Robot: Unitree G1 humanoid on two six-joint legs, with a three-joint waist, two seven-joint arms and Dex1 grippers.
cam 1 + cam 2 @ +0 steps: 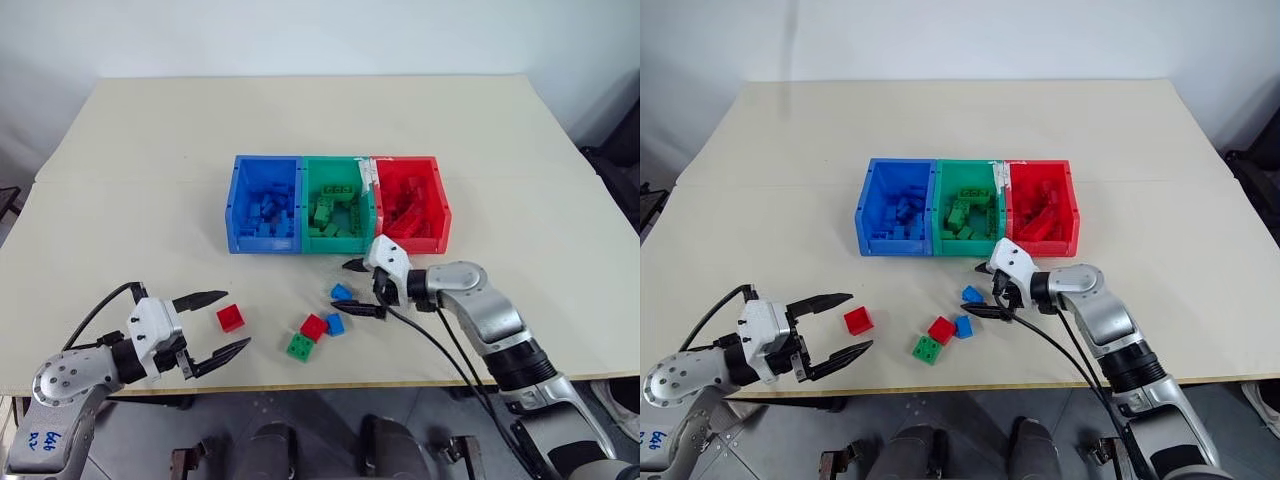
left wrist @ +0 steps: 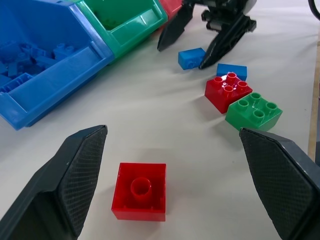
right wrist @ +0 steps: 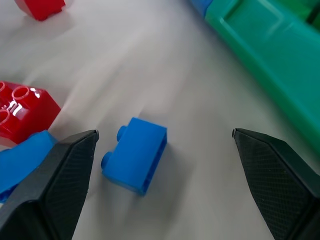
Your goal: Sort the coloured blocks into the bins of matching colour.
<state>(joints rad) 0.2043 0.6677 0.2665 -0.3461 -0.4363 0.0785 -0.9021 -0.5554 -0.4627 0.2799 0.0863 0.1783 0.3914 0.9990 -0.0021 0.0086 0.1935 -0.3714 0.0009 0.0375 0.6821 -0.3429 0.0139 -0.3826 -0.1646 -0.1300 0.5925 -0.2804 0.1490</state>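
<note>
blue block on its side between the right gripper's wide-spread fingers, untouched

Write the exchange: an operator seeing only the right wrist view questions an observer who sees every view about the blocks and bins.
Operator: Any green block left out?
Observer: One green block lies beside a red block.
Operator: Where's the left claw?
Observer: The left claw is open, a lone red block lying untouched between its fingers.
Operator: And the red bin?
Observer: The red bin ends the row on the right, next to the green bin.
</note>
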